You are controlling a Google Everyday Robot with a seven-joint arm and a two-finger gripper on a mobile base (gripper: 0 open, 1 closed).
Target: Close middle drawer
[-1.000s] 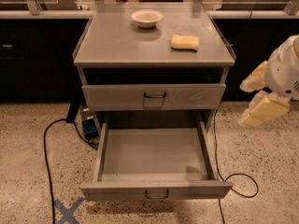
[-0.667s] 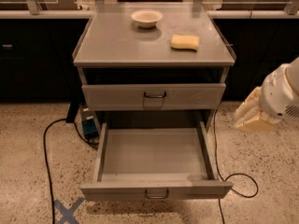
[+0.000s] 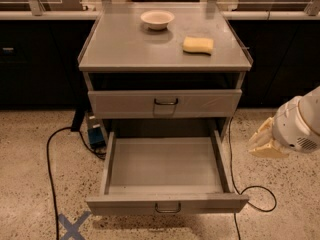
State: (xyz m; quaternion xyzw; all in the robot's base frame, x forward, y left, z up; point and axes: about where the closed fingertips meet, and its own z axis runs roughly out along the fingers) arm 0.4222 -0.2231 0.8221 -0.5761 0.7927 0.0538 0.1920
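The middle drawer (image 3: 165, 165) is pulled far out of the grey cabinet (image 3: 125, 49) at the bottom of the camera view. It is a wide, shallow, empty grey tray with a low front panel (image 3: 200, 203) and a small dark loop handle (image 3: 167, 208). My gripper (image 3: 262, 144), cream coloured on a white wrist, hangs in the air to the right of the drawer's right side, apart from it and holding nothing.
Above the open drawer a grey drawer with a taller front (image 3: 200, 103) is shut. A white bowl (image 3: 157, 19) and a yellow sponge (image 3: 198, 45) lie on the cabinet top. Black cables (image 3: 49, 174) run on the speckled floor both sides. A blue tape cross (image 3: 72, 226) marks the floor front left.
My gripper has moved down and a little to the left, closer to the open drawer's right side. The drawer has not moved.
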